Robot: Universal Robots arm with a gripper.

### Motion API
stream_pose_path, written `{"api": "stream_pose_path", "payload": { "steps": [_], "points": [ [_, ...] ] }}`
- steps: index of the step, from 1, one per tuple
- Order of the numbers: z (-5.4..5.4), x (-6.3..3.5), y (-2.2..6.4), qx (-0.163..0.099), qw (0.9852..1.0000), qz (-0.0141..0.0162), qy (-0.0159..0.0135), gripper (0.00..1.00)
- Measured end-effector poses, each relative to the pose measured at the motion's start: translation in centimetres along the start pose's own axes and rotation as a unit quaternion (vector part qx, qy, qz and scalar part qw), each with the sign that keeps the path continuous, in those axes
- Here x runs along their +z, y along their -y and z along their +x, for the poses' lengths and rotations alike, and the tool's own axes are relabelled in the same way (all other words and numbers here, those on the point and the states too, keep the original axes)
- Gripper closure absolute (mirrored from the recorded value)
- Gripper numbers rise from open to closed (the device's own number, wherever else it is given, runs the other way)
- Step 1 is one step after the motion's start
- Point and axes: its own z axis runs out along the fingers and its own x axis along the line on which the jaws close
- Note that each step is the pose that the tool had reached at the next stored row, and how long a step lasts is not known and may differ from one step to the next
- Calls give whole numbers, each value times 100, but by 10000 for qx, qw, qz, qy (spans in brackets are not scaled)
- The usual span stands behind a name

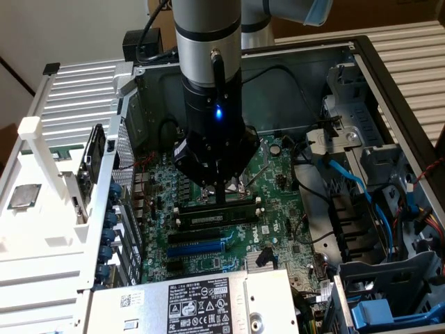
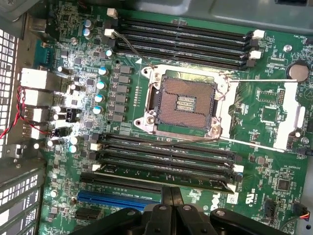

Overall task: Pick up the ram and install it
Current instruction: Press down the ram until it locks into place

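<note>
Gripper stands over the motherboard, fingers closed together, apparently pressing the ram, which lies in a black slot just beside the processor socket.

We can't tell if the gripper pinches the ram; the wrist view shows the CPU socket. Label text on the power supply, cut off at the frame edge, is too small to read.

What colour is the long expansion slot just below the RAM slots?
Blue; the expansion slot shows best in the exterior view.
</note>
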Motion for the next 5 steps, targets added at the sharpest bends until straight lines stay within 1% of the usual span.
{"api": "stream_pose_path", "payload": {
  "steps": [5],
  "points": [
    [0,0,0,0,10000,0,0,90]
  ]
}}
